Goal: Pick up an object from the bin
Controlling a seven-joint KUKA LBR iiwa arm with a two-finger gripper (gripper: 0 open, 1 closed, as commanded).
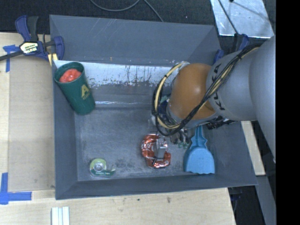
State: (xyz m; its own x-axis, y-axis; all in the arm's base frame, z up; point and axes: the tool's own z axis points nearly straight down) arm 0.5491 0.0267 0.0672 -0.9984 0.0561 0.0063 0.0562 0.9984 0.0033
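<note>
Arm: grey, comes in from the right and stands highest over the bin, so it is nearest the camera. An orange cover sits on its wrist, with yellow and black cables looped round the cover's left side.

Gripper: below the cover, pointing down to the bin floor, front of centre. Its tip is at the top of a crumpled red wrapper, shiny, with copper-coloured folds. A grey metal part of the gripper lies against the wrapper's upper middle. Whether the gripper is open or closed cannot be told from this view, nor whether it has any grip on the wrapper. The wrapper rests on the floor.

Bin: grey metal, sloping walls, scuffed floor.

Floor, front row:
- Small round thing, pale green and clear, front left, near the front wall and well apart from the wrapper. Its kind cannot be told.
- Blue plastic tool, just right of the wrapper and not touching it. Wide head toward the front wall, narrow handle running back under the arm. Brush or scoop: cannot tell.

Floor, back:
- Green cup, back left corner, tilted, mouth toward the corner, something red inside. Well apart from the gripper.
</note>
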